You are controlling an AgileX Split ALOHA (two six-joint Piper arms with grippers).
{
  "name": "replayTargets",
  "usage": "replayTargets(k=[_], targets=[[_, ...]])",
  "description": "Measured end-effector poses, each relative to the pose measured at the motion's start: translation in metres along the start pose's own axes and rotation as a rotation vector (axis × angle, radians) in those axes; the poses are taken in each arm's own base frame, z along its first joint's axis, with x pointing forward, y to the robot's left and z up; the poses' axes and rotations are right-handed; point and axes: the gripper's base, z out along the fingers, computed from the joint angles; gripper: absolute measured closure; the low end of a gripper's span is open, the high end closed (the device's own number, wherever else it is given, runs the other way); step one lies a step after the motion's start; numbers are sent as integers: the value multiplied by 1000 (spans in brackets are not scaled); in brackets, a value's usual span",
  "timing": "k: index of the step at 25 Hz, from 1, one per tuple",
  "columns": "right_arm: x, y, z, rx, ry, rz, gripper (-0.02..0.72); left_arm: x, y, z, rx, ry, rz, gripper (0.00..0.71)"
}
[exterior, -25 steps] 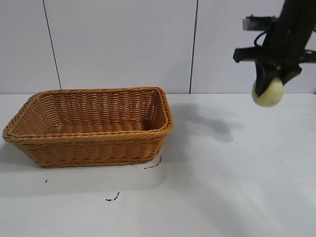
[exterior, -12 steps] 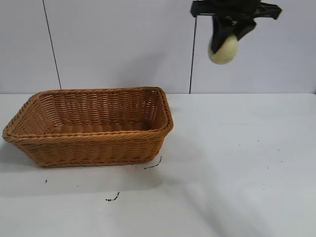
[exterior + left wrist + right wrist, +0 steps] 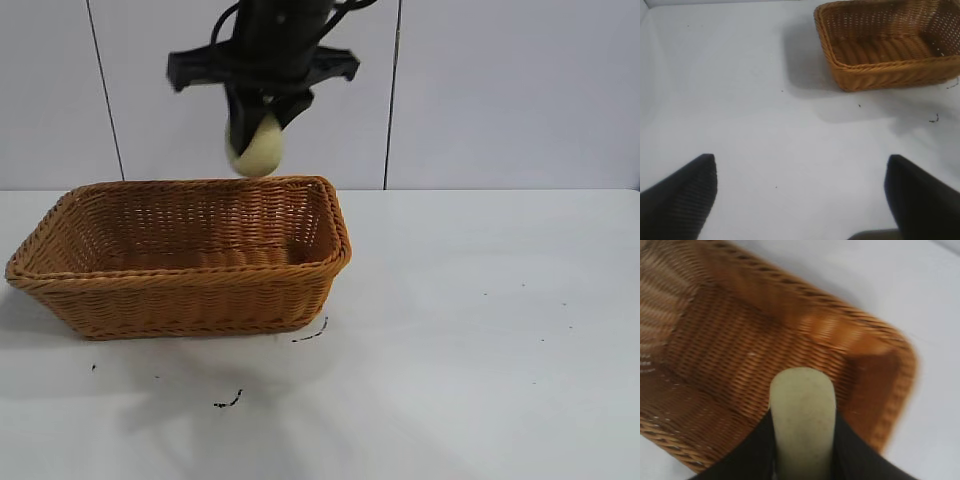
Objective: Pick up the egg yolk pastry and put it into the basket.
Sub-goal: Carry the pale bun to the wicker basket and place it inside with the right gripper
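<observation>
My right gripper (image 3: 254,135) is shut on the egg yolk pastry (image 3: 256,150), a pale yellow-cream puck held on edge. It hangs in the air just above the far rim of the basket (image 3: 60,283), an orange-brown wicker basket at the table's left. In the right wrist view the pastry (image 3: 802,415) sits between the two black fingers (image 3: 752,450) with the basket's inside (image 3: 720,340) below it. My left gripper (image 3: 800,195) is open and empty over bare table, away from the basket (image 3: 880,75); it does not show in the exterior view.
The white table (image 3: 480,340) carries a few small dark marks (image 3: 228,403) in front of the basket. A white panelled wall (image 3: 500,90) stands behind.
My right gripper has carried the pastry from the right side, up and leftward across the table, and now holds it lower, over the basket's far rim.
</observation>
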Motion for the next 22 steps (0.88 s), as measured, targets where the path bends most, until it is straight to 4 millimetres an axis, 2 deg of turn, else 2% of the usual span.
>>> replayTargets(k=[3,6,9,10,14,15,18,22], targets=[[4,17,31,-6,-24,-38,534,0,0,0,0,0,0,17],[9,24,54,-13,-39,-51,525,0,0,0,0,0,0,17],[13,25,66,-8,-34,-58,462,0,0,0,0,0,0,17],[13,25,68,-9,-39,-58,417,0,0,0,0,0,0,17],[11,25,67,-9,-50,-42,128,0,0,0,0,0,0,17],[11,25,67,-9,-45,-35,80,0,0,0,0,0,0,17],[9,25,58,-9,-24,-8,26,0,0,0,0,0,0,17],[-8,13,28,2,-54,23,15,0,0,0,0,0,0,17]])
